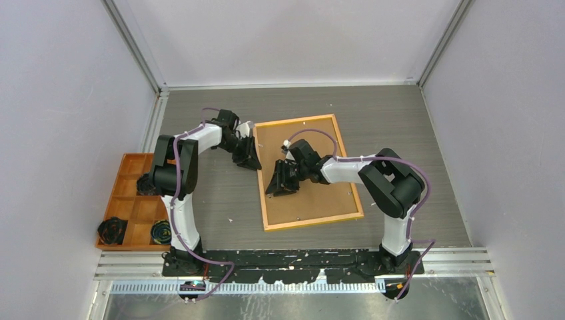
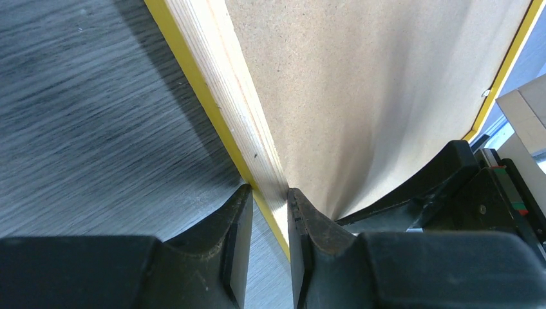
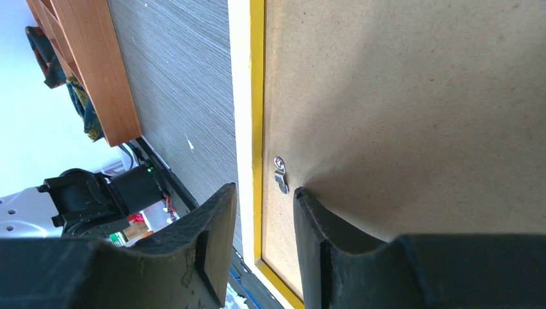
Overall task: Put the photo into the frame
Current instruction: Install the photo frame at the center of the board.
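Observation:
The frame [image 1: 313,200] lies back-up on the table, its brown backing board facing up inside light wood edges. The photo is not in view. My left gripper [image 1: 248,157] is partway along the frame's left edge. In the left wrist view its jaws [image 2: 269,193] are closed on the frame's wood and yellow rail [image 2: 225,71]. My right gripper [image 1: 280,183] is over the board's left side. In the right wrist view it [image 3: 265,193] is open and empty. Its jaws straddle the frame's left edge beside a small metal tab [image 3: 281,174], and one finger [image 3: 309,219] rests near the board [image 3: 412,96].
An orange compartment tray [image 1: 123,157] stands at the left table edge and holds dark bundled items [image 1: 112,230]. It also shows in the right wrist view [image 3: 96,71]. Grey walls enclose the table on three sides.

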You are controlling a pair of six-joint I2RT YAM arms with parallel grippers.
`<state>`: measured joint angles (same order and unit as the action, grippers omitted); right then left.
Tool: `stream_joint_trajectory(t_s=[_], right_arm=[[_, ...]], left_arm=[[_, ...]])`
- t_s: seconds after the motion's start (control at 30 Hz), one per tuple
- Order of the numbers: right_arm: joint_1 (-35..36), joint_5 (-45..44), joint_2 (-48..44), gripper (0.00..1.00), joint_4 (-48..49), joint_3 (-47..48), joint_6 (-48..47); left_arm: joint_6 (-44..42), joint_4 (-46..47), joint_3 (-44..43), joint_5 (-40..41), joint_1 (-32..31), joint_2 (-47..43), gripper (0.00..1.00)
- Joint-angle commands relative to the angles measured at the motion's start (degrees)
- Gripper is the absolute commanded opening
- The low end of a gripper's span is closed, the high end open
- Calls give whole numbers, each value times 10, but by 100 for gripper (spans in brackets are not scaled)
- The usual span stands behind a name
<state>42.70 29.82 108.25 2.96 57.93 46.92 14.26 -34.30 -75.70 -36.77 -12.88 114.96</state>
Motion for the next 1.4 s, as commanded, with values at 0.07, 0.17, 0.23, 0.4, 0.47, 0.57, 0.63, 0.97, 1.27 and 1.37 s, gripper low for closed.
stream_joint_trajectory(t_s=[0.07, 0.17, 0.23, 0.4, 0.47, 0.57, 0.63, 0.97, 1.27, 1.37], right_arm=[[6, -21, 11, 43, 16, 9, -4], [19, -20, 20, 43, 15, 16, -3], [27, -20, 25, 42, 13, 18, -2], [35, -24, 31, 41, 19, 17, 6], [36, -26, 32, 41, 19, 17, 6], [37, -32, 32, 40, 17, 20, 7], [36, -38, 36, 40, 15, 24, 8], [36, -49, 56, 40, 43, 39, 35], [34, -39, -10, 40, 16, 31, 30], [33, -79, -54, 41, -66, 61, -1]], left_arm=[[-7, 18, 4, 4, -7, 7, 27], [-6, 19, 4, 4, -7, 6, 27], [-6, 19, 5, 4, -7, 7, 27], [-6, 20, 4, 1, -7, 9, 27], [-7, 20, 4, 1, -7, 10, 27], [-6, 21, 5, 0, -7, 9, 27], [-7, 22, 7, 0, -7, 8, 27], [-10, 22, 12, -2, -7, 5, 27], [-17, -8, -14, -13, 3, -2, 31], [-26, -42, -45, -24, 22, -12, 53]])
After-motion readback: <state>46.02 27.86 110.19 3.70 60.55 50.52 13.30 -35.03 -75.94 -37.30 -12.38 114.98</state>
